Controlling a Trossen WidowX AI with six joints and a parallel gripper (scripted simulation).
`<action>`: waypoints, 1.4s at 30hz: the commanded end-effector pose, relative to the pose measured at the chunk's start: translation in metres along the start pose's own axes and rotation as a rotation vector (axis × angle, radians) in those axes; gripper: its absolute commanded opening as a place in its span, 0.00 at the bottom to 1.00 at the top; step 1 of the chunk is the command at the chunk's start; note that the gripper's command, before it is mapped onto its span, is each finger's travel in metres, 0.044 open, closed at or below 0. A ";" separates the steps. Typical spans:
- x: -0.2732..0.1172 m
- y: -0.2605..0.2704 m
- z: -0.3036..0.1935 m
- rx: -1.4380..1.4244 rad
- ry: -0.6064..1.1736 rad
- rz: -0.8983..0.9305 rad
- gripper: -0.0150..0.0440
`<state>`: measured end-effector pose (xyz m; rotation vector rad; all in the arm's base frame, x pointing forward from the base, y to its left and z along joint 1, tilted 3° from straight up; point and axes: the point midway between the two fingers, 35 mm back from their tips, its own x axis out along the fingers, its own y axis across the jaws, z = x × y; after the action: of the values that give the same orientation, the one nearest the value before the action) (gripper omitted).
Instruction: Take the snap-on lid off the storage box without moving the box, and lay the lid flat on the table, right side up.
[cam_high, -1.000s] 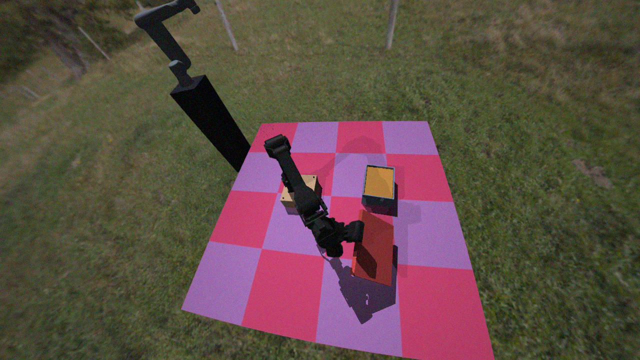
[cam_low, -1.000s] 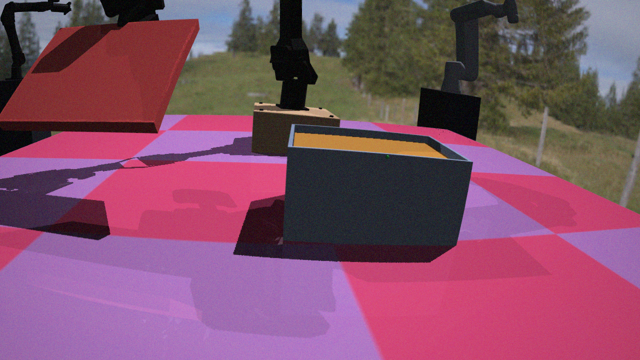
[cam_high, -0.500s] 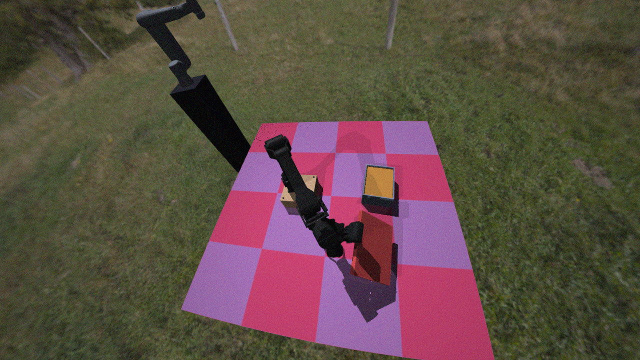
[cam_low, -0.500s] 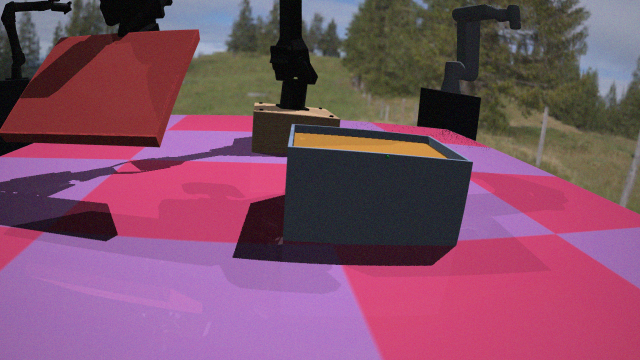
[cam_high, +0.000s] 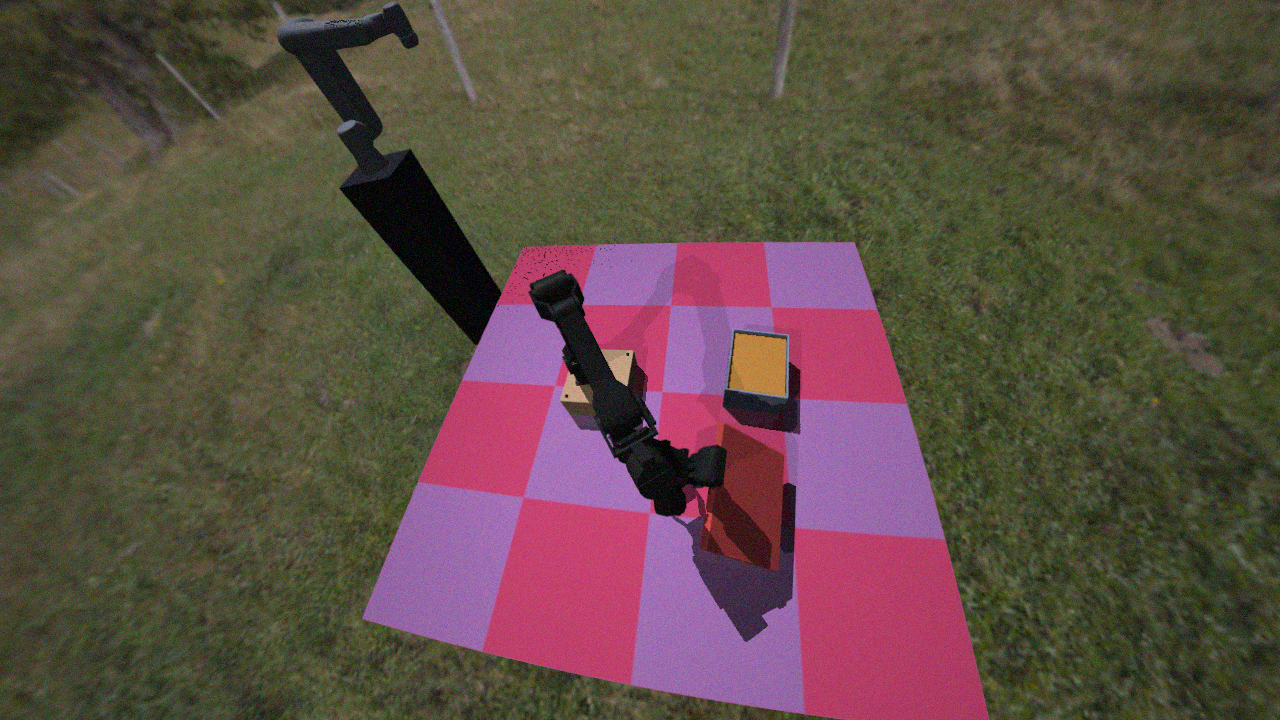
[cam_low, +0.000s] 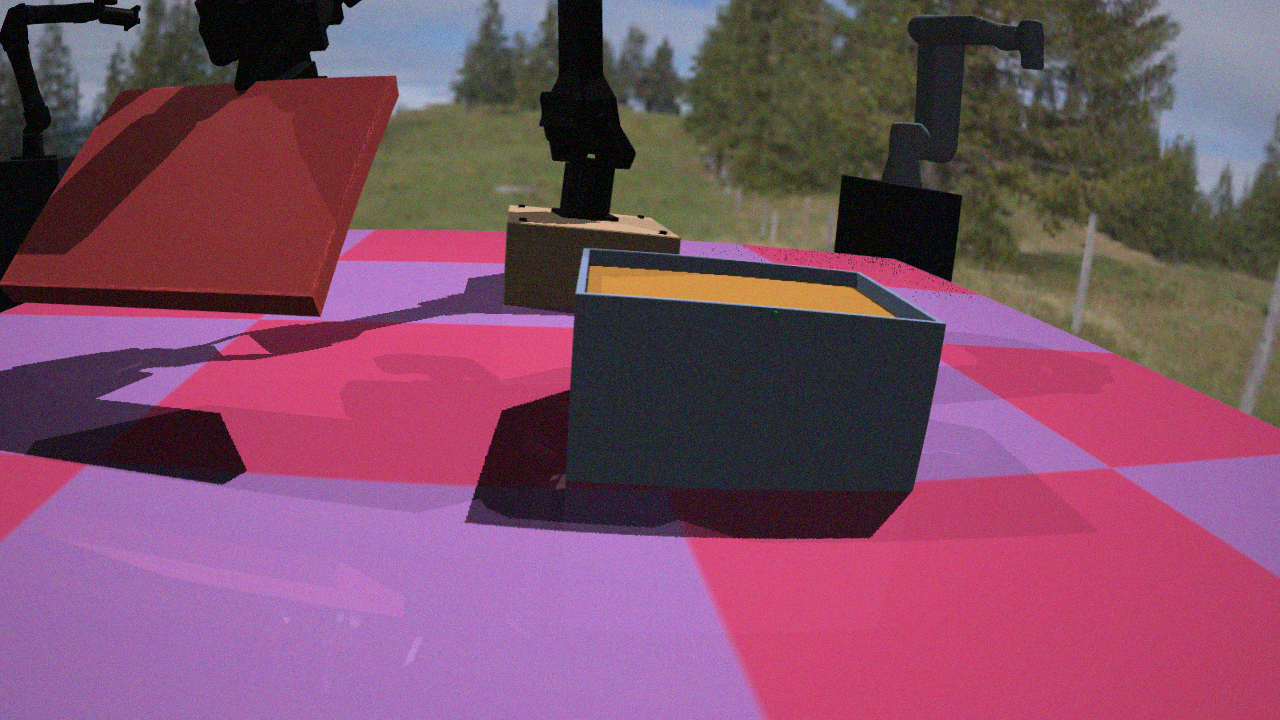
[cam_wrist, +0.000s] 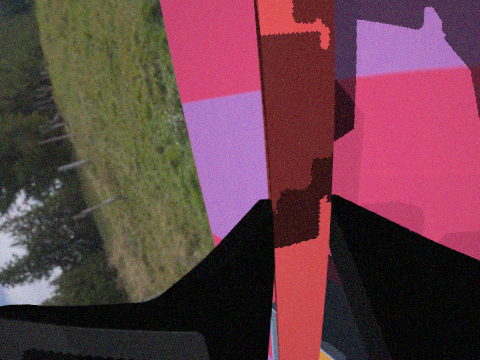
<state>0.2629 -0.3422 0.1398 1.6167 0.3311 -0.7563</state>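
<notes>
The red lid (cam_high: 750, 492) (cam_low: 205, 188) (cam_wrist: 300, 125) is off the box and held in the air, steeply tilted, its lower edge above the table. My gripper (cam_wrist: 296, 208) is shut on the lid's upper edge; its fingers press both sides of it in the wrist view. In the exterior view only the dark lower end of the gripper shows at the lid's top edge. The storage box (cam_high: 754, 402) (cam_low: 751, 402) is dark blue-grey, upright and open, with an orange surface inside. In the top view it stands beyond the lid.
The arm's wooden base block (cam_high: 575, 404) (cam_low: 537, 268) stands left of the box in the top view. The checkered table (cam_high: 572, 591) (cam_low: 447, 626) carries the lid's shadow. A black pedestal (cam_high: 429, 241) (cam_low: 897, 223) with another arm stands beyond the table's edge.
</notes>
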 end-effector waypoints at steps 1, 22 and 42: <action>0.002 -0.001 0.000 -0.004 0.000 0.008 0.25; 0.013 -0.013 0.000 -0.004 0.000 0.008 0.25; 0.023 -0.026 0.000 -0.003 0.000 0.008 0.25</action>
<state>0.2636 -0.3412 0.1061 1.6153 0.3324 -0.7541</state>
